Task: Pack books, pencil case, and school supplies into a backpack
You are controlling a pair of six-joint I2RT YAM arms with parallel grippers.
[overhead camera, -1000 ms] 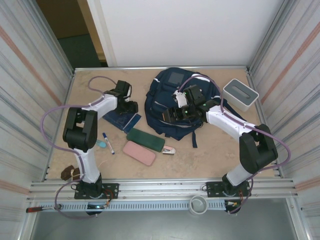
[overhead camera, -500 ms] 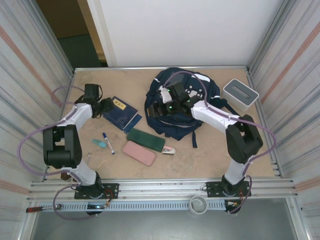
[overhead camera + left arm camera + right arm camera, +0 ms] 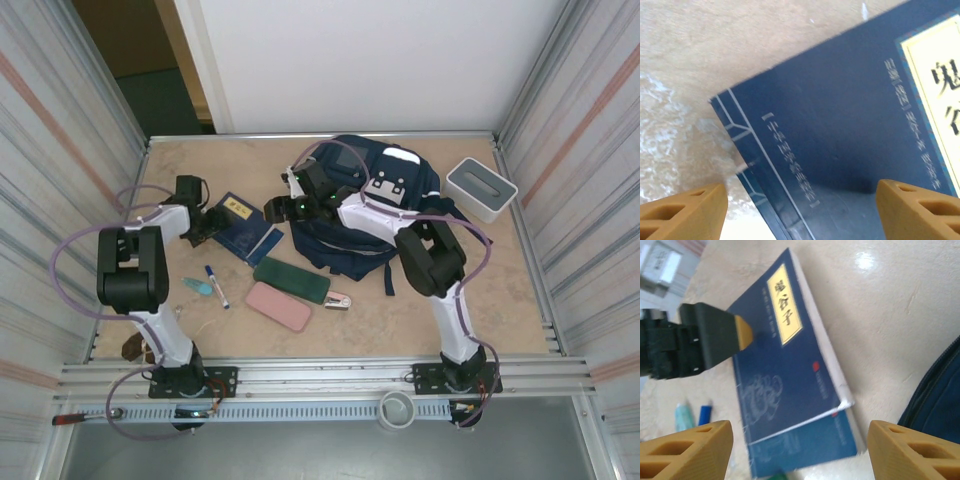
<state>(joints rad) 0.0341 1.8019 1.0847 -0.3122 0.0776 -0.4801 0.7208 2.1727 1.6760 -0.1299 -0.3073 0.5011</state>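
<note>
Top external view: the backpack (image 3: 345,250) lies partly hidden beneath the right arm, the stacked books (image 3: 243,232) just left of it, the lower mostly covered, right gripper (image 3: 272,211) between them, left gripper (image 3: 207,226) beyond the books, both jaws spread.

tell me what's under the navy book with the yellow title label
A second navy book lies under the top book, one edge sticking out past it. The rest is covered, so anything more beneath cannot be seen.

We see white shells and black joints on the left arm (image 3: 130,272) and right arm (image 3: 428,255), lilac cables (image 3: 57,272) trailing along both, and tan, slotted fingertips (image 3: 685,212).
</note>
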